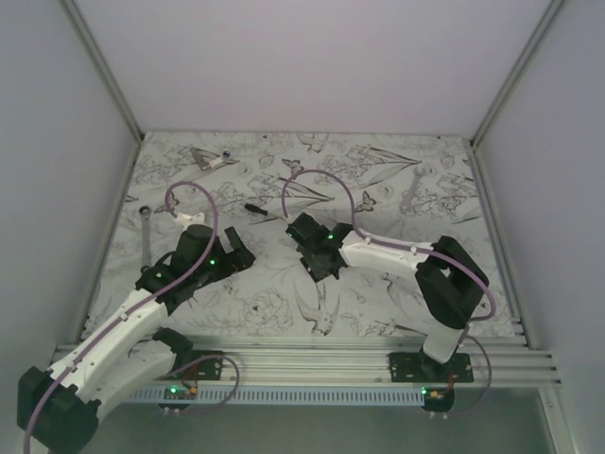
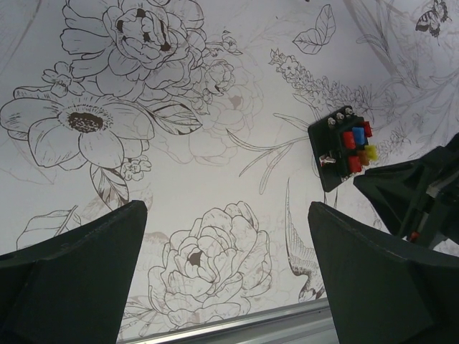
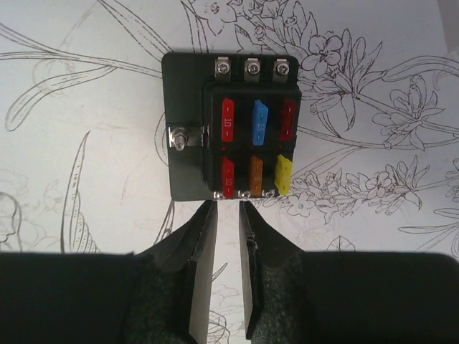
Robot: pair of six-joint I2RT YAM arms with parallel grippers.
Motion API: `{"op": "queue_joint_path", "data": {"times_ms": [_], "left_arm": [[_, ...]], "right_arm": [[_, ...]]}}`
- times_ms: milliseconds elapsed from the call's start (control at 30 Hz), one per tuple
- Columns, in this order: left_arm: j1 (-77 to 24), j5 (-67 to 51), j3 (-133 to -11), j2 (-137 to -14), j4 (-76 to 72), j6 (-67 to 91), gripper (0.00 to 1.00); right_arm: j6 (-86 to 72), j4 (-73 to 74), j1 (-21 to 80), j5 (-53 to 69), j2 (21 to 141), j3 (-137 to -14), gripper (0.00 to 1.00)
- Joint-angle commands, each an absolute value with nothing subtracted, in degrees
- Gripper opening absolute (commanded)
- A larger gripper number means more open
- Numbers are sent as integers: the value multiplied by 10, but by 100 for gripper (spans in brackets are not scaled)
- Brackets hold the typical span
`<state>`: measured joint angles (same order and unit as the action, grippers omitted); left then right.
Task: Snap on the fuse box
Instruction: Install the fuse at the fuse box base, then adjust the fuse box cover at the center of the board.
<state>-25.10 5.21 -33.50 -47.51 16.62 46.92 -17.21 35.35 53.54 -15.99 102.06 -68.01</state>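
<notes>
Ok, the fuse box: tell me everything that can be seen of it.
The fuse box is a black, plastic-looking square plate lying flat, face up, on the flower-printed table. Its raised block holds six blade fuses in two rows: red, blue, dark red; red, orange, yellow. Three screw terminals line one edge, with one stud on a side. No cover is on it. The right hand, jaws narrowly apart, points at its near edge without gripping it.

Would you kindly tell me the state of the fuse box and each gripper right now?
Fuse box: flat on the table, uncovered, six fuses seated, not held.
Left gripper: wide open, empty.
Right gripper: jaws slightly apart, empty, tips just short of the fuse box.
</notes>
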Motion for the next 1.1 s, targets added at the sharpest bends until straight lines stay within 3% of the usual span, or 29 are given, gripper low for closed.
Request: {"op": "queue_joint_path", "data": {"times_ms": [0,133,300,500,700,1067], "left_arm": [[-247,41,-350,-476,185,471,100],[-247,32,-355,-487,185,464,100],[-247,19,-363,-505,184,455,100],[-247,12,-371,-515,184,445,100],[-247,5,-375,-529,181,436,100],[-247,-4,-374,-539,169,423,100]], "right_arm": [[-174,323,532,-141,952,-676,29],[-173,323,513,-133,886,-649,44],[-195,328,414,-128,812,-575,64],[-231,316,289,-167,727,-485,100],[-261,310,173,-183,686,-424,100],[-290,325,109,-138,658,-371,99]]}}
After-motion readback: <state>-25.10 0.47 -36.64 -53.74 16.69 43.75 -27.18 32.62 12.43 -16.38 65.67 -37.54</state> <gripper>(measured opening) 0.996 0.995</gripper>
